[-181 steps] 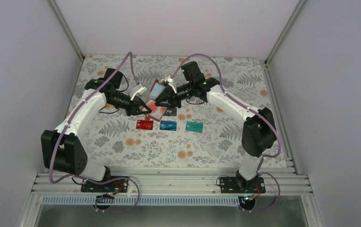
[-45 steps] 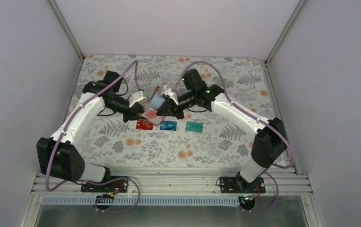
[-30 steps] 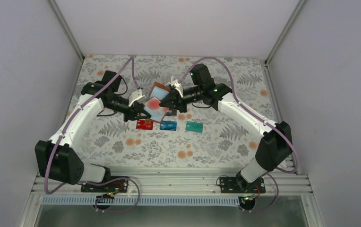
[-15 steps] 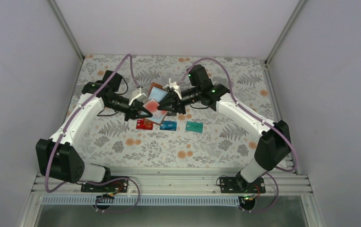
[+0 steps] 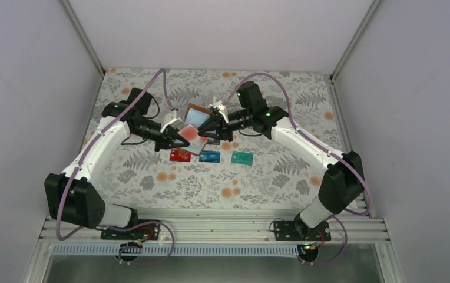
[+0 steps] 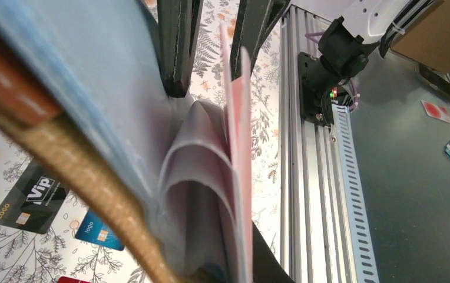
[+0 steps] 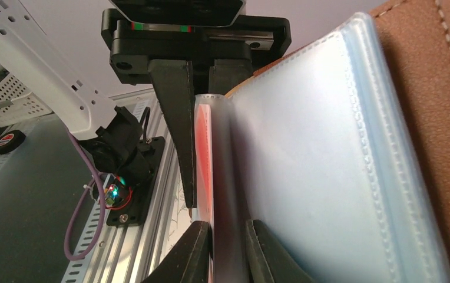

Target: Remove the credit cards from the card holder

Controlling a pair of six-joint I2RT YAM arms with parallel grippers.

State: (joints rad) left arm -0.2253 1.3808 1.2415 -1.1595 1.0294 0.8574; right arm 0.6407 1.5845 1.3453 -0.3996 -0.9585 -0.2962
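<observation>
The brown leather card holder (image 5: 198,109) hangs open above the table between both grippers. My left gripper (image 5: 179,135) is shut on its pale grey-blue pockets (image 6: 199,177); both dark fingers show in the left wrist view. My right gripper (image 7: 230,250) is part open around the pocket leaf that carries the red-white card (image 7: 202,153), which also shows in the top view (image 5: 194,137). The red card (image 5: 180,155), blue card (image 5: 209,156) and teal card (image 5: 242,158) lie in a row on the table. The black card (image 5: 213,140) lies partly under the holder.
The floral tablecloth (image 5: 240,188) covers the table. A ribbed metal rail (image 5: 222,227) runs along the near edge by the arm bases. White walls enclose the left, right and back.
Over the last seconds the holder stayed up between both grippers. In the last half second the right gripper shifted slightly; the cards on the table stayed put.
</observation>
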